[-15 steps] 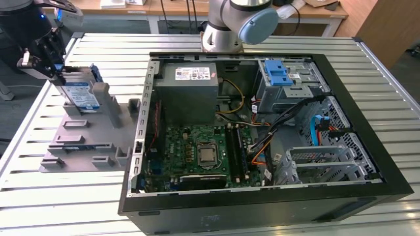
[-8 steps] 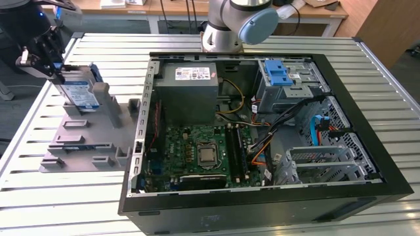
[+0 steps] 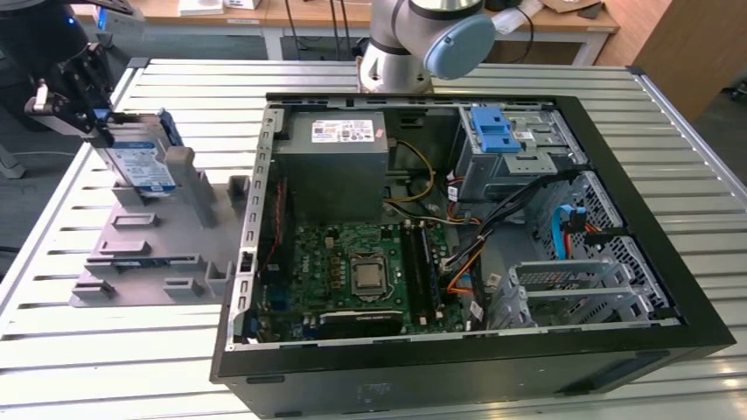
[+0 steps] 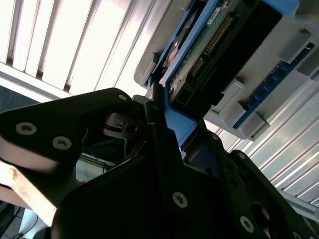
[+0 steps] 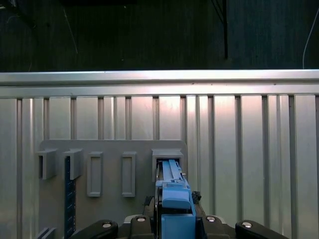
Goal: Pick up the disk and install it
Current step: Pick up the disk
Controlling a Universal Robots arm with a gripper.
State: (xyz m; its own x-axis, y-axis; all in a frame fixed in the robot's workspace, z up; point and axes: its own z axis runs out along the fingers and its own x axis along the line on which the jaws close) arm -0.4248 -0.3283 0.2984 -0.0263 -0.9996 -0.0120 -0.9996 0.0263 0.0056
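- While the disk (image 3: 138, 159) stands on edge in a slot of the grey fixture (image 3: 140, 262), I judge it is kept upright so that its blue carrier edge is easy to reach.
- My end effector (image 3: 100, 127) is clenched on that upper edge; in both wrist views the carrier sits between the fingers.
- That fixture rests on the slatted surface (image 3: 70, 350), just beside the open computer case (image 3: 467, 376), whose drive cage (image 3: 513, 162) lies well apart.

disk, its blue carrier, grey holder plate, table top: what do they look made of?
The disk: silvery casing, likely metal, under a blue-and-white label. Its blue carrier: smooth moulded plastic, by its even colour and rounded edges. The holder plate: matte grey with blocky slots, probably plastic, possibly printed. The table top: ribbed bare metal with a soft sheen, likely aluminium.
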